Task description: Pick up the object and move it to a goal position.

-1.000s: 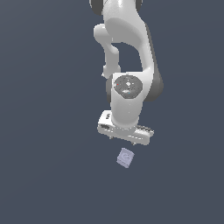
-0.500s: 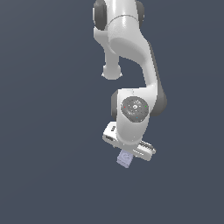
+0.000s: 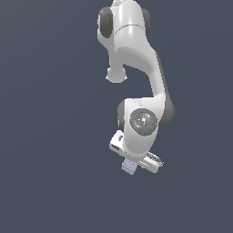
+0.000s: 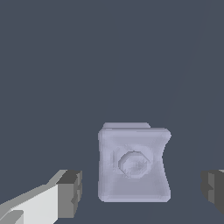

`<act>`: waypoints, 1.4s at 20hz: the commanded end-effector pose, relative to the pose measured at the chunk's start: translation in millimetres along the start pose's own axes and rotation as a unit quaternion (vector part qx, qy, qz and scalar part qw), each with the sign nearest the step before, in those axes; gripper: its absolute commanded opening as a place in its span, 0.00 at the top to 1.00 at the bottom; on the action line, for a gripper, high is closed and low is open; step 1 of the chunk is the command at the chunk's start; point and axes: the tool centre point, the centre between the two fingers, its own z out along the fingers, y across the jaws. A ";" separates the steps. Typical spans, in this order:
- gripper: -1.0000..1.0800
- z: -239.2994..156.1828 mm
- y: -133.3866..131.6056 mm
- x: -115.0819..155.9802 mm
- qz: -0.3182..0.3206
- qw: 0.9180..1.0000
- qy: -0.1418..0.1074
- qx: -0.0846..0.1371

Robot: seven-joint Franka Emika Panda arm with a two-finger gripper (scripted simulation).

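The white arm (image 3: 136,86) is reaching down from the top of the exterior view over a plain dark grey surface (image 3: 50,136) whose edges are not showing, its wrist bending low over the object. The claw (image 4: 142,190) is standing spread, and in the wrist view its two dark fingertips (image 4: 70,192) are sitting on either side of the object, with a gap on each side and no contact. The object (image 3: 129,166), a small pale lavender-grey cube, is lying just beneath the claw, a faint circular mark showing on its face.
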 end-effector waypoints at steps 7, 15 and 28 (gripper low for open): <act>0.04 15.5 -0.2 -0.3 0.000 1.000 0.000 0.000; 0.04 52.1 0.5 -0.6 0.002 1.000 0.000 0.000; 1.00 50.4 -0.2 0.7 0.002 1.000 0.000 0.000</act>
